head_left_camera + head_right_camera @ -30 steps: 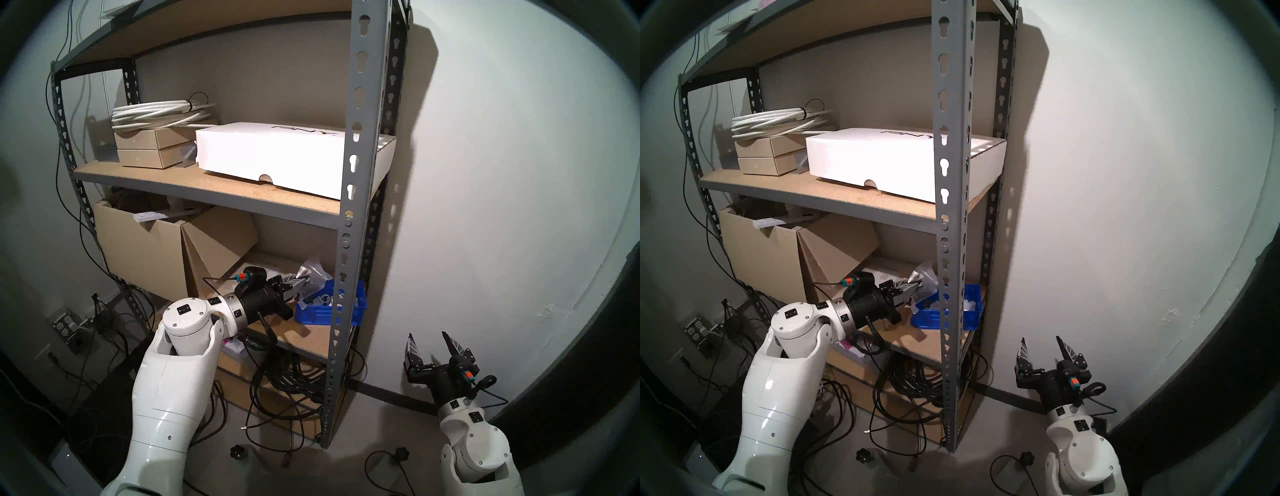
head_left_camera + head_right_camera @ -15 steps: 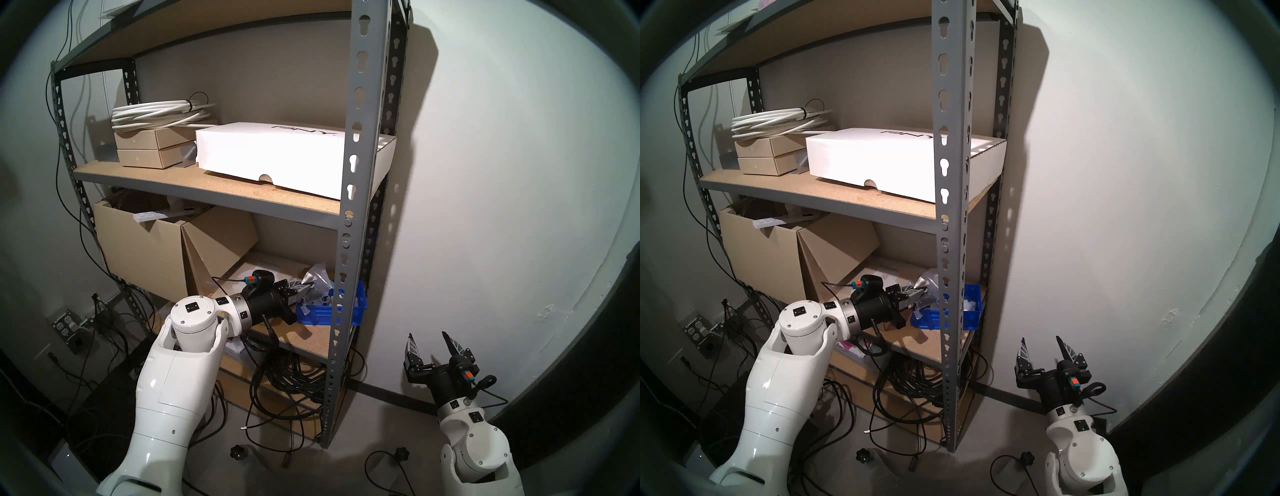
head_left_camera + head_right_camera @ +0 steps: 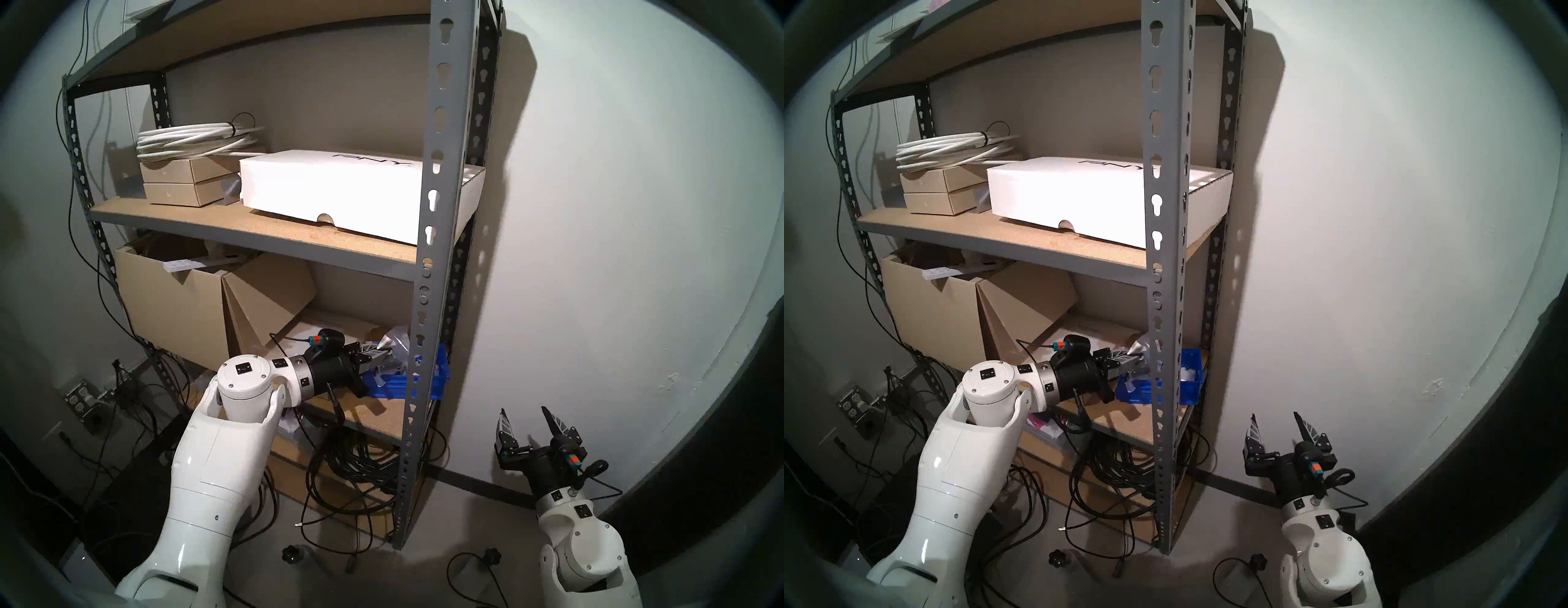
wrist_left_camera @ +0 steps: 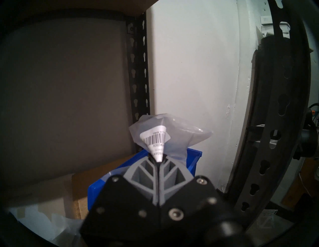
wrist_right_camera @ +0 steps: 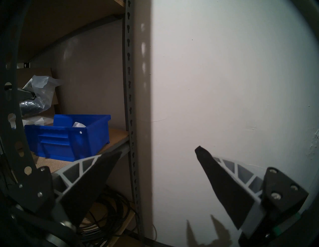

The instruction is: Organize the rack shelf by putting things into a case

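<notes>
Two white arms work a dim corner with pale plaster walls and a grey floor strewn with black cable coils (image 3: 356, 463). Biggest thing in sight is the rack shelf (image 3: 441, 178), tall grey metal with keyhole-slotted uprights and tan particleboard boards. On the upper board lies a flat white box (image 3: 339, 191), and beside it a loop of white cable (image 3: 195, 138) rests on two stacked tan boxes (image 3: 182, 182). One board lower, an open brown cardboard box (image 3: 178, 305) fills the left side, and the blue bin (image 5: 69, 138) stands at the right end, just behind the front upright, its lowered lip facing outward and something white inside.

And there is the left pincer (image 4: 158, 159), reaching in level over that board, jaws pressed together on the neck of a crinkly clear bag (image 4: 172, 131). The bag bears a white barcode label (image 4: 155, 139) folded into the grip. From the right wrist camera its long axis runs up and down: loose neck flaring upward, dark hardware sagging below, hanging above the near left edge of the bin.

Out beside the rack, the right pincer (image 3: 530, 424) hangs clear of everything, tips up, jaws spread wide and empty.
</notes>
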### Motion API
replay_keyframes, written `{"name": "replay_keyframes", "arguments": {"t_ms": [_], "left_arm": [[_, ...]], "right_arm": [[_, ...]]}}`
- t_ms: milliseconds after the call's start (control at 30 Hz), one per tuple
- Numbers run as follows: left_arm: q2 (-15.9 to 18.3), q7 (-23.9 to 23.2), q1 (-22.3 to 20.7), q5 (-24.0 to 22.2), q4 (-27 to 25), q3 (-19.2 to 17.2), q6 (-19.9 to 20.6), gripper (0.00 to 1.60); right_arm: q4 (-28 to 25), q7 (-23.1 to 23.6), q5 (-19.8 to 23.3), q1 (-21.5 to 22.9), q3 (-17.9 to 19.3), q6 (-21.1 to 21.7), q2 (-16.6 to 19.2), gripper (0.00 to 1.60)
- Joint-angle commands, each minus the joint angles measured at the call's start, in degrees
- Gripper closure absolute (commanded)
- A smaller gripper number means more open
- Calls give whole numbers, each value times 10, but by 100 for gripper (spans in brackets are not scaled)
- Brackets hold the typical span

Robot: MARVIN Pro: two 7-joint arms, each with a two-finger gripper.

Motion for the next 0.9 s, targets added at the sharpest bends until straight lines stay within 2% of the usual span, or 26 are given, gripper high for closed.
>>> {"name": "replay_keyframes", "arguments": {"t_ms": [0, 267, 400, 867], "left_arm": [[10, -17, -18, 0, -4, 7, 1, 160], [17, -32, -25, 5, 0, 21, 2, 160], [17, -22, -28, 14, 2, 26, 0, 160], [2, -9, -99, 31, 57, 40, 0, 160]], "right_arm": [[-12, 0, 0, 1, 0, -2, 0, 0], [-12, 0, 0, 1, 0, -2, 0, 0], [-12, 0, 0, 1, 0, -2, 0, 0], [-11, 0, 0, 2, 0, -2, 0, 0]]}}
